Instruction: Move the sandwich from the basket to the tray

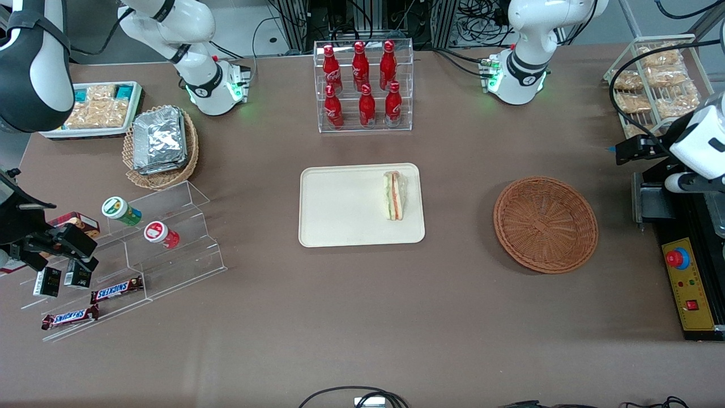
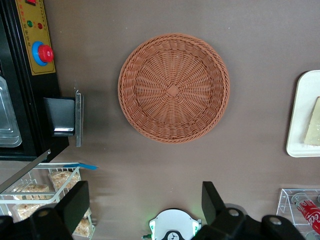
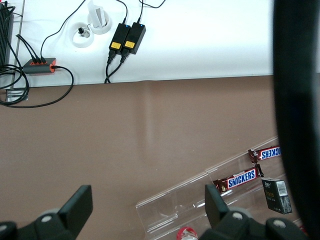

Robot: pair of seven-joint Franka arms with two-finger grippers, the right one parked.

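Note:
The sandwich (image 1: 395, 195) lies on the cream tray (image 1: 340, 209), near the tray's edge that faces the basket. The reddish-brown basket (image 1: 545, 224) is empty. It sits beside the tray, toward the working arm's end of the table. My left gripper (image 1: 634, 150) hangs high above the table edge at that end, apart from the basket. In the left wrist view the gripper (image 2: 144, 202) is open and empty. That view also shows the whole empty basket (image 2: 174, 87), the tray's end (image 2: 300, 120) and part of the sandwich (image 2: 312, 127).
A clear rack of red bottles (image 1: 365, 85) stands farther from the front camera than the tray. A wire rack of snack packs (image 1: 657, 79) and a black control box with a red button (image 1: 688, 283) are by the gripper. A tan basket of foil packs (image 1: 161, 144) and acrylic steps (image 1: 124, 249) lie toward the parked arm's end.

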